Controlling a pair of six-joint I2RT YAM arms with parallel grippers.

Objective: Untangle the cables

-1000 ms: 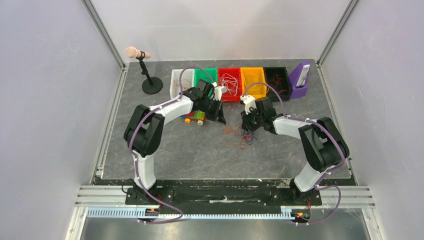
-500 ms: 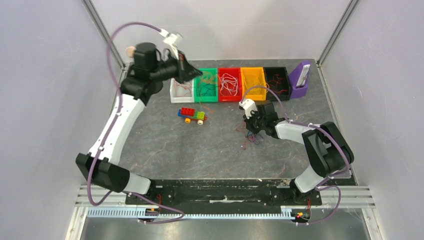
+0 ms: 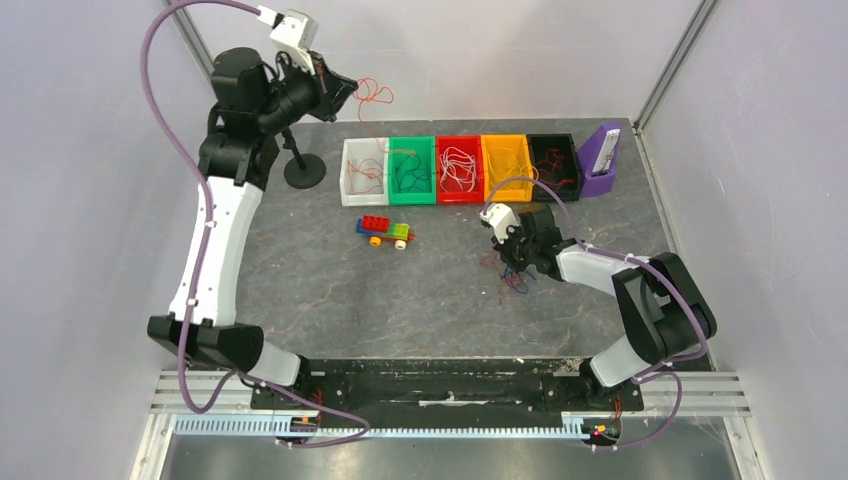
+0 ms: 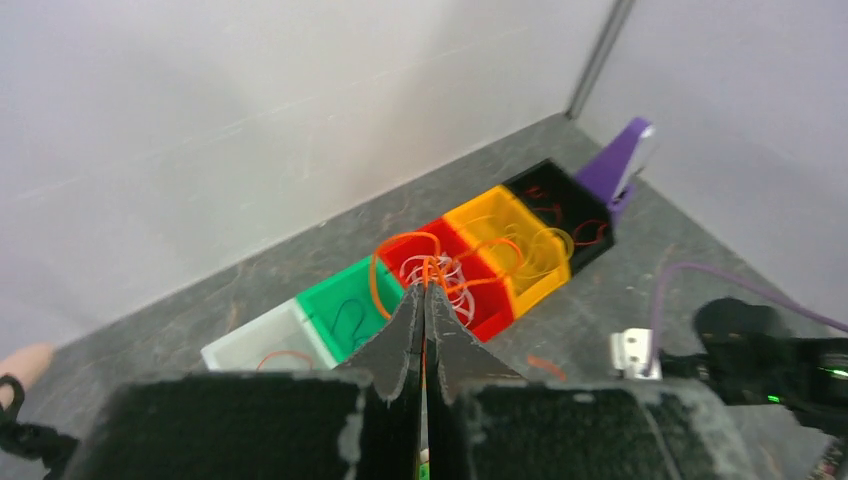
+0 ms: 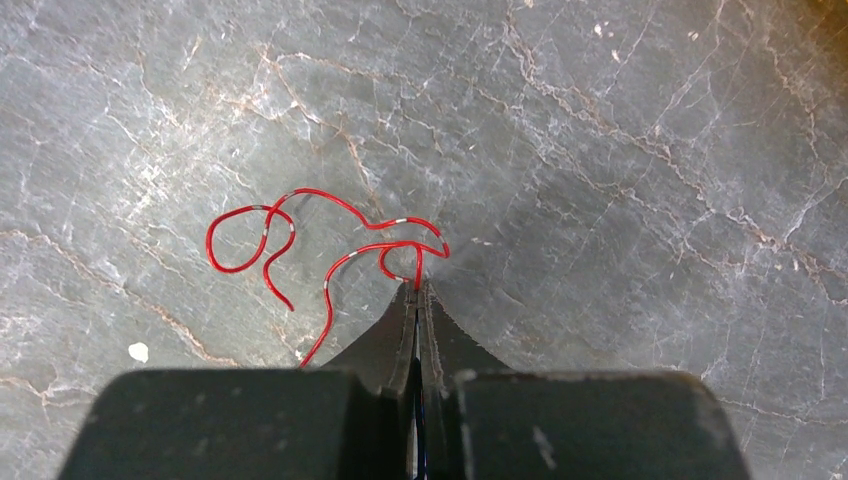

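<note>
My left gripper [image 3: 345, 92] is raised high at the back left, shut on an orange cable [image 3: 373, 94] that dangles in loops from its tips. In the left wrist view the jaws [image 4: 425, 288] are pressed together with the orange cable [image 4: 373, 280] curling out over the bins. My right gripper [image 3: 508, 258] is low on the table at the small remaining tangle of cables [image 3: 512, 278]. The right wrist view shows it [image 5: 417, 288] shut on a red cable [image 5: 417, 265], which lies in curls on the grey tabletop to the left.
A row of bins stands at the back: white [image 3: 360, 172], green [image 3: 411, 190], red [image 3: 459, 190], orange [image 3: 506, 185], black [image 3: 555, 150], each holding loose cables. A purple holder [image 3: 600, 160], a microphone stand [image 3: 303, 170] and a toy brick car [image 3: 385, 230] are nearby.
My left arm has swung up from the table's middle to the back left, carrying the orange cable. My right gripper has shut on the red cable and shifted slightly right.
</note>
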